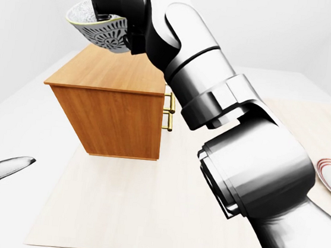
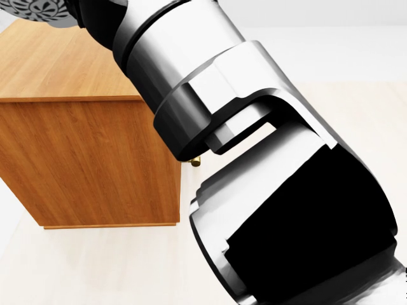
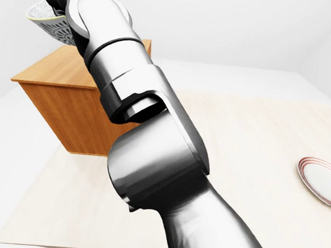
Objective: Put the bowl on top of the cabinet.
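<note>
A grey patterned bowl (image 1: 97,29) with a yellow-green rim hangs tilted in the air above the wooden cabinet (image 1: 113,97), near its top left in the left-eye view. My right hand (image 1: 108,11) is shut on the bowl's rim, and its arm stretches up from the lower right across the whole picture. In the head view only the bowl's edge (image 2: 38,9) shows at the top left, over the cabinet top (image 2: 57,63). The left hand (image 1: 2,170) sits low at the bottom left with a finger stretched out, holding nothing.
The cabinet stands on a pale wooden table (image 1: 138,205), its brass drawer handles (image 1: 169,111) facing right. A white plate (image 3: 326,185) with a red rim lies at the table's right edge. My right arm hides much of the table in the head view.
</note>
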You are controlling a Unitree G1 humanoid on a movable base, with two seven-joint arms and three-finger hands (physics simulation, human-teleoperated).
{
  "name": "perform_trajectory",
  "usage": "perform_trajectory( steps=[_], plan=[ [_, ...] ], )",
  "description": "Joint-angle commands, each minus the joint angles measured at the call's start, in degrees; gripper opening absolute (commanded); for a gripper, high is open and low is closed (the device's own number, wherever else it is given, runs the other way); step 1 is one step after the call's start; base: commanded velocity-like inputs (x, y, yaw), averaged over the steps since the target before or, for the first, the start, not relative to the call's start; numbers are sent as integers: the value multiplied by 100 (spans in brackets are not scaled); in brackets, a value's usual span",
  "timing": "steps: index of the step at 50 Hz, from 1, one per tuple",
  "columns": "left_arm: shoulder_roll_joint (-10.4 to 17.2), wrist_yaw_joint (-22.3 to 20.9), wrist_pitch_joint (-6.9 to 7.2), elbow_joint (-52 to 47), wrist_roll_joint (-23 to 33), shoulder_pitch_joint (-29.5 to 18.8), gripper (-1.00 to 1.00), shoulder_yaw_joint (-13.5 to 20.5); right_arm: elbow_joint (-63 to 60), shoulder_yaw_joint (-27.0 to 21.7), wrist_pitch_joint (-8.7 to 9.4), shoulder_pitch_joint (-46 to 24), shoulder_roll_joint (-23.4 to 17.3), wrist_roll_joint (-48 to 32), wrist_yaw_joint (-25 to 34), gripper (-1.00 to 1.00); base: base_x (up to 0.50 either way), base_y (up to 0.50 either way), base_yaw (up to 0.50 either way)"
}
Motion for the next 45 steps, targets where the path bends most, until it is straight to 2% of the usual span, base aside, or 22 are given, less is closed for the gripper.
perform_trajectory(
  steps=[1, 45],
  plan=[
    [-13, -8, 0, 5, -14, 5, 100, 3, -37, 3, 0, 158, 34, -392, -105, -100, 0, 0, 0],
    [-27, 4, 0, -35, 3, 6, 100, -27, -42, 18, 0, 705, 67, -438, -275, -100, 0, 0, 0]
  ],
)
